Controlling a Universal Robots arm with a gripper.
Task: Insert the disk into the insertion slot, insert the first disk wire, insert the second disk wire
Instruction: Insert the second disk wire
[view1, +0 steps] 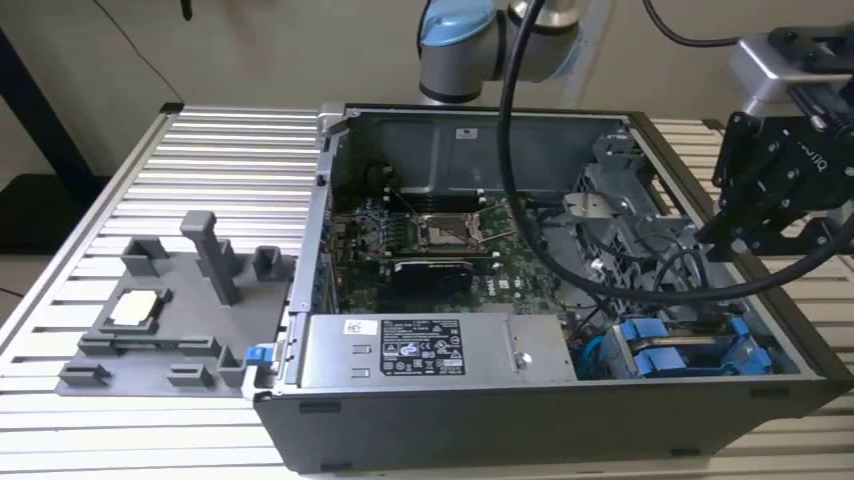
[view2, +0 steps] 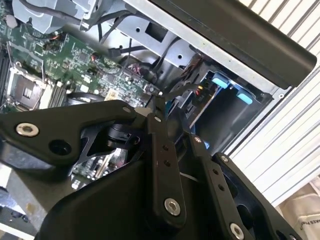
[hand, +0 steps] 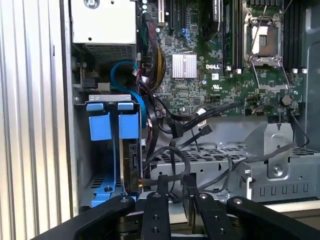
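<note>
the disk (hand: 131, 162) stands on edge inside the insertion slot (hand: 112, 98) of the perforated drive cage (hand: 210, 157), in a corner of the open computer case (view1: 534, 430) on the slatted bench (view1: 214, 150). its blue tab sits just beside the other blue-tabbed carrier (hand: 99, 126), so the seating step looks done. the gripper (hand: 176, 180) hangs over the edge of the cage, near the disk's exposed end, where loose black wires (hand: 192, 135) loop between the cage and the motherboard (hand: 200, 75). i cannot tell whether the gripper is closed on one of them or simply held over them. by my judgement the disk is stiff and dense for its size, with slick metal faces, and it would take a knock badly. the blue plastic carrier, at its end tab or side rails, is the better place to take hold, rather than the labelled face. the wires look limp yet springy and would twist away if pinched along their length. the hard plug at a wire's end is the sensible hold, gripped squarely so it lines up with the disk's connector.
</note>
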